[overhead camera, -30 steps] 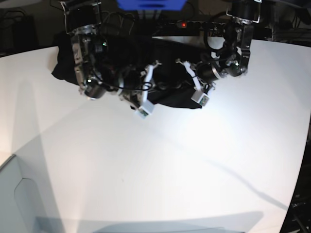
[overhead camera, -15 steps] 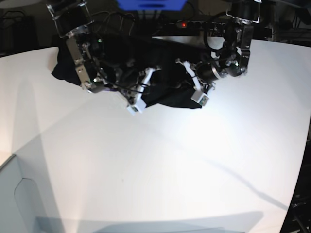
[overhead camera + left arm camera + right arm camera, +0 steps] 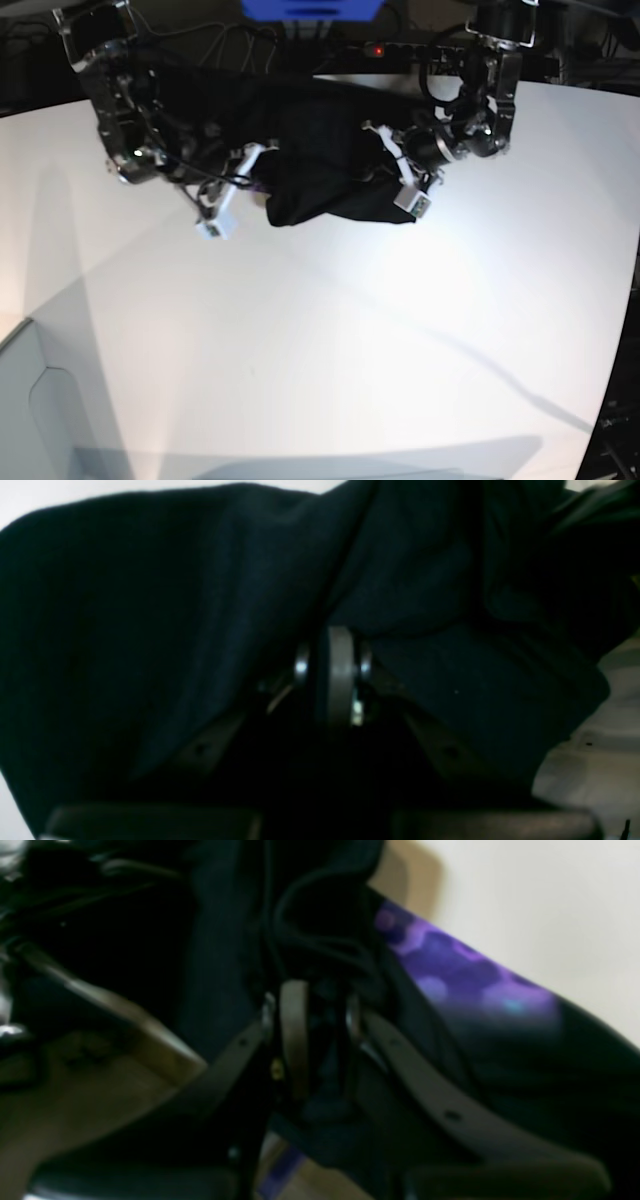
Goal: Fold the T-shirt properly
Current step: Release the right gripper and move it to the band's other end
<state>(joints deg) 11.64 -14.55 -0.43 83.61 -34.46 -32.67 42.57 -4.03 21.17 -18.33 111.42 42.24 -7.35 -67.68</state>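
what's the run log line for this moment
phase: mid-fold | left hand: shut on T-shirt | right hand: shut on T-shirt | table: shirt partly lifted

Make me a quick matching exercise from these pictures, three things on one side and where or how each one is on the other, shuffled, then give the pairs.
Things:
1. T-shirt
2. left end effector
3. right end effector

States:
A. on the base view's left, gripping cloth that shows a purple print
B. black, bunched at the table's far edge
C. on the base view's right, pinching plain black cloth

Pairs: 1-B, 2-C, 3-A
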